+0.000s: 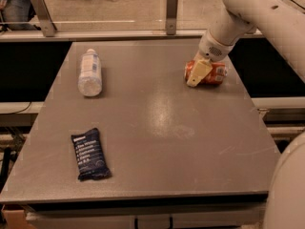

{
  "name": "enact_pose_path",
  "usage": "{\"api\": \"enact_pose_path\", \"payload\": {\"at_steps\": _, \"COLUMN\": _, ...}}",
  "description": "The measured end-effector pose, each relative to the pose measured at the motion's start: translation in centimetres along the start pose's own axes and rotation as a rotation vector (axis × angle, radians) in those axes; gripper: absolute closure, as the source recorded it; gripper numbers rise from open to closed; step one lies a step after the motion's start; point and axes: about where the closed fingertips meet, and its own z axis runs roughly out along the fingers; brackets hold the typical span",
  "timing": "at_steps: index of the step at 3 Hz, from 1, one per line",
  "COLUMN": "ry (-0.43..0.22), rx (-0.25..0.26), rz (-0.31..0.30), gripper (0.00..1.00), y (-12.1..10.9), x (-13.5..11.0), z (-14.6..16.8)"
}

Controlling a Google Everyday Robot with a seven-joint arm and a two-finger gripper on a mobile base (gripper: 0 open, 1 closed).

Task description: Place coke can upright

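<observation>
- And there's the can (217, 73), up in the upper right of the frame, red-orange with pale markings along its side.
- It's down on its side, not upright, with its long axis running roughly left to right across the frame.
- Only the right part of the body shows clearly. The left part is covered, so which end has the top is impossible to call.
- The gripper (197, 74) is right at it, overlapping the can's left half from the front.
</observation>
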Motion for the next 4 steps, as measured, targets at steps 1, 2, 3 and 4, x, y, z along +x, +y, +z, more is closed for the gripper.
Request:
{"api": "enact_pose_path", "payload": {"at_steps": 1, "ry": -0.014, "rx": 0.000, "rz": 0.006, "gripper": 0.64, "y": -0.1, "x": 0.0, "z": -0.7}}
{"api": "enact_pose_path", "payload": {"at_steps": 2, "ry": -0.086, "rx": 0.000, "rz": 0.006, "gripper": 0.87, "y": 0.1, "x": -1.0, "z": -3.2}}
{"api": "enact_pose_path", "payload": {"at_steps": 3, "ry": -0.252, "rx": -0.013, "rz": -0.002, "gripper": 1.00, "y": 0.4, "x": -2.6, "z": -6.3}}
{"api": "enact_pose_path", "payload": {"at_steps": 4, "ry": -0.466, "rx": -0.057, "rz": 0.017, "gripper": 1.00, "y": 0.9, "x": -4.0, "z": -9.5}}
